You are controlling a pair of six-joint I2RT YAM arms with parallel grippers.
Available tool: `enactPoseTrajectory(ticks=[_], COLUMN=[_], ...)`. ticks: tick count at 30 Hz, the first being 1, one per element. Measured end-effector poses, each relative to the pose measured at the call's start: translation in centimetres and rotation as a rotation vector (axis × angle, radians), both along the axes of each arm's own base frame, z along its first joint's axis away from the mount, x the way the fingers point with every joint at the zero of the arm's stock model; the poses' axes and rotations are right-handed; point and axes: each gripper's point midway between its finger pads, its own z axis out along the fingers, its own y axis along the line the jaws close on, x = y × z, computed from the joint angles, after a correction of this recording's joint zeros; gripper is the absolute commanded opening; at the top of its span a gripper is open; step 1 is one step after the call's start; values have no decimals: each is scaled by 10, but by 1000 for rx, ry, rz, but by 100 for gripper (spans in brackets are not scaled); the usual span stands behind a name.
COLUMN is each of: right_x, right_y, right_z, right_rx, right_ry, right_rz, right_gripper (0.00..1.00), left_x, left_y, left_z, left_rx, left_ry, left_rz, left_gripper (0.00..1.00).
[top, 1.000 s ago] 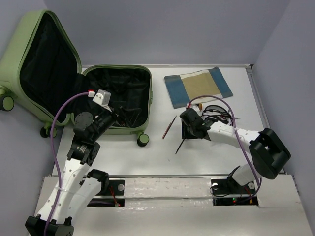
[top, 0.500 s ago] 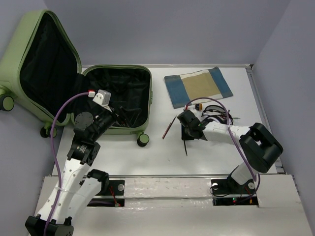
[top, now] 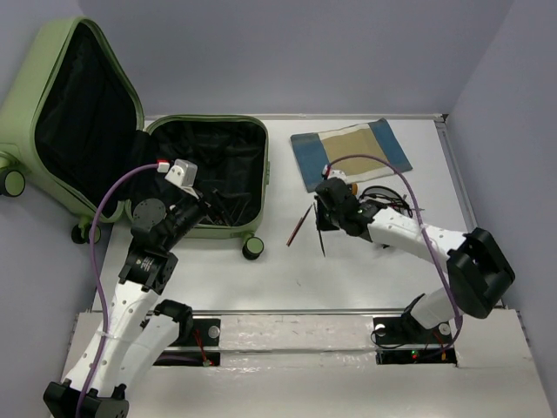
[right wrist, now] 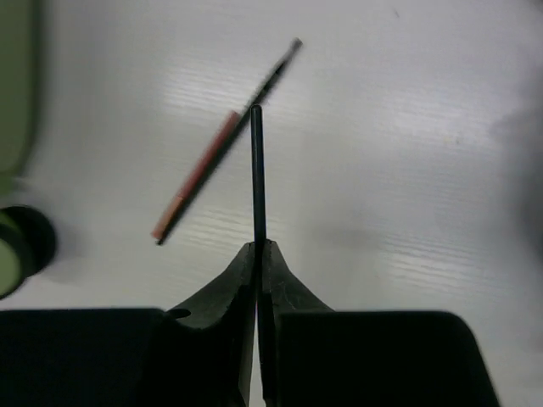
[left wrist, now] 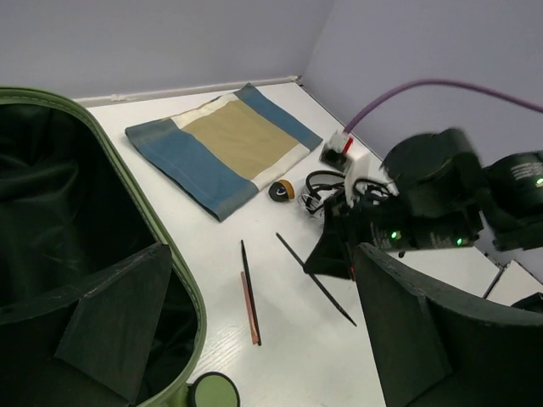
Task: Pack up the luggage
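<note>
Right wrist view: right gripper (right wrist: pixel 257 254) clenched partway along thin black stick (right wrist: pixel 257 170), probably to carry it over for packing; left gripper (left wrist: pixel 263 280) hangs with jaws spread over the open luggage (top: pixel 265 174), upper left of top view.

Overhead camera at 6 o'clock, left wrist facing 3 o'clock, right wrist close over bench (right wrist: pixel 407 127), all sharing reddish stick (top: pixel 298 226).

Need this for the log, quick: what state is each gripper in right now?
Left gripper: open, holding nothing, above the rim of the luggage.
Right gripper: shut on a thin black stick.
</note>
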Motion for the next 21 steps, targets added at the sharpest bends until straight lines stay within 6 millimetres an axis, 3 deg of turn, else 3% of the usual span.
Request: enactPoseTrajectory(ticks=[2, 6, 7, 8, 9, 10, 11, 13, 15, 17, 18, 21], right_x=[13, 55, 64, 79, 94, 106, 119, 135, 140, 137, 135, 116], right_y=[17, 85, 102, 124, 145, 163, 184, 208, 214, 202, 194, 142], right_z=[32, 124, 141, 167, 187, 198, 221, 225, 208, 172, 157, 97], right_rx=[73, 320, 364, 425, 480, 524, 596, 644, 638, 581, 553, 409], right_ry=[-62, -228, -243, -282, -311, -330, -366, -381, -359, -306, -286, -198], right_rz=[27, 130, 158, 187, 209, 229, 260, 289, 292, 261, 242, 145], right_gripper=[7, 7, 14, 29, 57, 66, 76, 76, 67, 56, 45, 35], left_x=[1, 5, 6, 7, 8, 9, 9, 9, 9, 9, 9, 8], left_y=[1, 7, 8, 10, 12, 15, 18, 21, 23, 23, 23, 23], left_z=[-1, -1, 0, 1, 1, 1, 0, 1, 2, 2, 2, 2], left_rx=[1, 6, 6, 8, 9, 11, 13, 13, 14, 14, 14, 15], left_ry=[4, 21, 21, 21, 22, 24, 27, 24, 23, 22, 22, 23], left_rz=[10, 51, 63, 77, 89, 107, 124, 139, 150, 152, 152, 149], left_gripper=[99, 99, 99, 99, 99, 99, 99, 99, 99, 99, 99, 99])
